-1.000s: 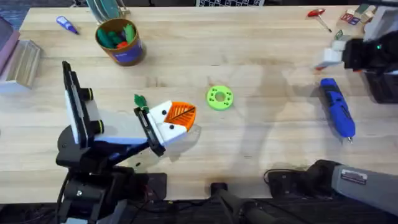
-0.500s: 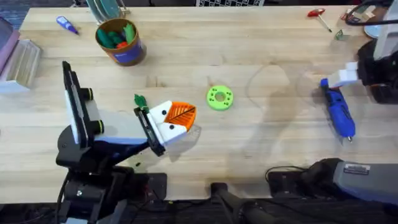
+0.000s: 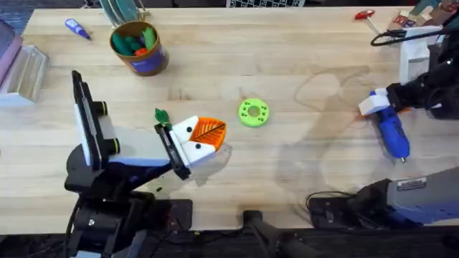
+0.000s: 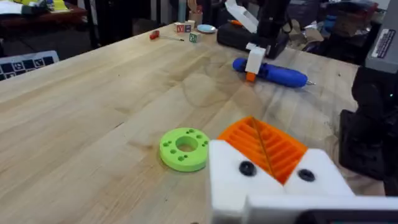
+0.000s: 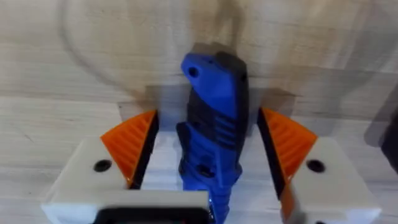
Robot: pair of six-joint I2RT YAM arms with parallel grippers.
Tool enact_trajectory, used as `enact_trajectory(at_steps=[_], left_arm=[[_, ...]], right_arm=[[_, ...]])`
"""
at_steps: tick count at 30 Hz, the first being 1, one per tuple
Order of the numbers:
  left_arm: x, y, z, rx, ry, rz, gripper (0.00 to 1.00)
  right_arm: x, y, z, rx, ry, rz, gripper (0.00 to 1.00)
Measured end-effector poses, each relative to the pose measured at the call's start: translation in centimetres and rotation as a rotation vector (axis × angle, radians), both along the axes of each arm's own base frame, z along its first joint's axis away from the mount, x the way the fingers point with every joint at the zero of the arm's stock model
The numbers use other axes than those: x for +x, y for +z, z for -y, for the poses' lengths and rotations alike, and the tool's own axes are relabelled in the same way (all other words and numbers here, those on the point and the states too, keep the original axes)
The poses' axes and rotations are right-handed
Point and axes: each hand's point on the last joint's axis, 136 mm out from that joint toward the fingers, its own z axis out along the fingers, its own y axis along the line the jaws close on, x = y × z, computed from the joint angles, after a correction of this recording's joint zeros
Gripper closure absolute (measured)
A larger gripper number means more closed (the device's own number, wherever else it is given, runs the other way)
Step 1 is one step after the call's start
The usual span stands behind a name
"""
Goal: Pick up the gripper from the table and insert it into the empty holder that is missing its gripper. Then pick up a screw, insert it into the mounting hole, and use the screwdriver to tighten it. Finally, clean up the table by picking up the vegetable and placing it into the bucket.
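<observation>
Two orange pads of the right gripper (image 5: 211, 162), having dropped from beside the screwdriver (image 3: 389, 131), are now straddling it wide open, readying a grasp for tightening.

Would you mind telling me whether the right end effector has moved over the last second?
Yes. The right end effector has come down from the table's far right edge onto the screwdriver, fingers open either side of its rear end; the screwdriver itself lies where it was.

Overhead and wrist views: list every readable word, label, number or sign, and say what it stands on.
None can be read.
Label on the right arm: too blurred.
Grid-patterned sheet at the table's far edge: squares, no legible characters.
Small blocks beyond the red-handled tool: markings too small.
</observation>
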Motion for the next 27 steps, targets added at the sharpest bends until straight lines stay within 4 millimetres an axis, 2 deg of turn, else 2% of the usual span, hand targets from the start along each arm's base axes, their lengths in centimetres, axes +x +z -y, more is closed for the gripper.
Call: enact_trajectory(at_steps=[4, 8, 13, 15, 22, 25, 27], left_arm=[[0.0, 0.0, 0.0, 0.0, 0.0, 0.0, 0.992], [0.0, 0.0, 0.0, 0.0, 0.0, 0.0, 0.992], [0.0, 0.0, 0.0, 0.0, 0.0, 0.0, 0.992], [0.0, 0.0, 0.0, 0.0, 0.0, 0.0, 0.992], [0.0, 0.0, 0.0, 0.0, 0.0, 0.0, 0.992], [0.0, 0.0, 0.0, 0.0, 0.0, 0.0, 0.992], [0.0, 0.0, 0.0, 0.0, 0.0, 0.0, 0.992]], right_arm=[[0.1, 0.0, 0.1, -0.004, 0.004, 0.006, 0.146], [0.2, 0.0, 0.2, -0.006, 0.008, 0.008, 0.203], [0.3, 0.0, 0.3, -0.014, 0.015, 0.014, 0.646], [0.3, 0.0, 0.3, -0.013, 0.015, 0.012, 0.759], [0.4, 0.4, 0.3, -0.016, 0.016, 0.023, 0.896], [1.0, 1.4, 0.2, -0.019, 0.017, 0.071, 0.981], [1.5, 2.4, -0.1, -0.013, 0.017, 0.118, 0.978]])
